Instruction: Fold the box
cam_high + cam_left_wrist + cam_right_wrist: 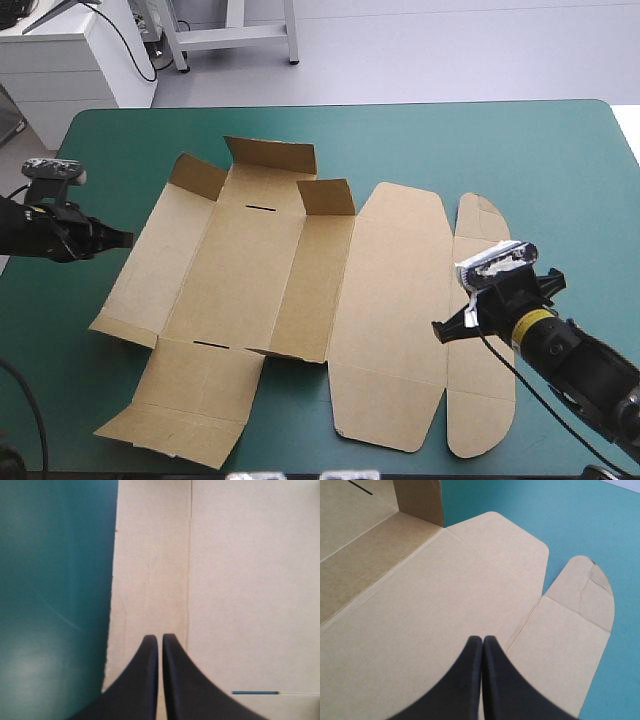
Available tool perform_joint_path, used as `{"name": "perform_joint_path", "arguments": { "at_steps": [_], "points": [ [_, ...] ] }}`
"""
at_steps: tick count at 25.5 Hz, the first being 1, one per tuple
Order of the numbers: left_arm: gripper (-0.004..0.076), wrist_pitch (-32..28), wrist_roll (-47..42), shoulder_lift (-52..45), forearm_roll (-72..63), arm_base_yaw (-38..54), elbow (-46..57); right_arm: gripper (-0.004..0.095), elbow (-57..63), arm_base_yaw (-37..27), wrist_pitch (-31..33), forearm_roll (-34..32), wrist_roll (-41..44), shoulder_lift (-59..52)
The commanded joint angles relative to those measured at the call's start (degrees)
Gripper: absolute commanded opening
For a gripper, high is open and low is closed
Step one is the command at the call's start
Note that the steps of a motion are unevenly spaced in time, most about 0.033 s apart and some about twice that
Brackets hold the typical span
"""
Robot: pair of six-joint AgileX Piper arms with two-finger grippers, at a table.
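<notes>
Closest to me, my right claw (pixel 440 329) hangs over the right side of the box (pixel 250 270), above the crease between its wide lid panel and the rounded flap, fingers pressed together on nothing. I see the box opened out mid-desk (pixel 560 160), far flaps raised. My left claw (pixel 128 238) sits at its left edge, fingers all but touching, empty.

You face a robotics lab: left gripper (pixel 126 238) and right gripper (pixel 439 330) at a teal-green table (pixel 500 150), with a white cabinet (pixel 70 62) and metal stand (pixel 236 36) on grey floor (pixel 450 50) beyond.
</notes>
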Motion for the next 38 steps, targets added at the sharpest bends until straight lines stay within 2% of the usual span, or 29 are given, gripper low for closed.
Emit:
{"name": "perform_joint_path", "arguments": {
  "at_steps": [1,4,9,11,12,15,18,20,31,35,38],
  "points": [
    [0.0017,7.9,4.3,6.1,-15.2,9.6,-5.3,-0.0021,0.1,-0.4,-0.5,1.6,0.0,-3.9],
    [0.0017,8.0,3.7,12.6,-15.5,13.5,-7.9,-0.0021,0.6,-0.4,4.3,4.6,0.0,-6.5],
    [0.0015,8.0,4.0,19.0,-12.4,13.7,-8.2,-0.0021,0.6,-0.4,10.9,4.9,-1.7,-7.9],
    [0.0035,8.0,4.0,20.8,-12.0,13.7,-8.2,-0.0021,0.6,-0.4,11.7,4.7,-1.8,-8.0],
    [0.0068,8.0,4.0,21.1,-12.0,13.5,-8.2,-0.0021,0.6,-0.4,11.6,4.7,-1.8,-8.0],
    [0.0252,8.0,4.0,21.1,-11.9,12.1,-8.2,-0.0021,0.6,-0.4,11.7,4.7,-1.8,-8.0],
    [0.0505,8.0,3.7,21.4,-7.1,8.4,-8.2,-0.0021,0.6,-0.4,11.7,4.7,-1.8,-8.0],
    [0.054,8.3,2.6,21.8,-4.5,6.7,-7.8,-0.0021,0.6,-0.4,11.7,4.7,-1.8,-8.0],
    [0.0465,8.3,-0.3,23.7,-2.4,-1.3,-2.6,-0.0021,0.6,-0.4,11.6,4.7,-1.8,-8.0],
    [0.0398,8.3,-1.8,23.7,-2.7,-3.0,0.0,-0.0021,0.6,-0.4,11.6,4.7,-1.8,-8.0],
    [0.0305,8.3,-2.5,23.7,-3.0,-3.2,0.6,-0.0021,0.6,-0.4,11.6,4.7,-1.8,-8.0]
  ]
}}
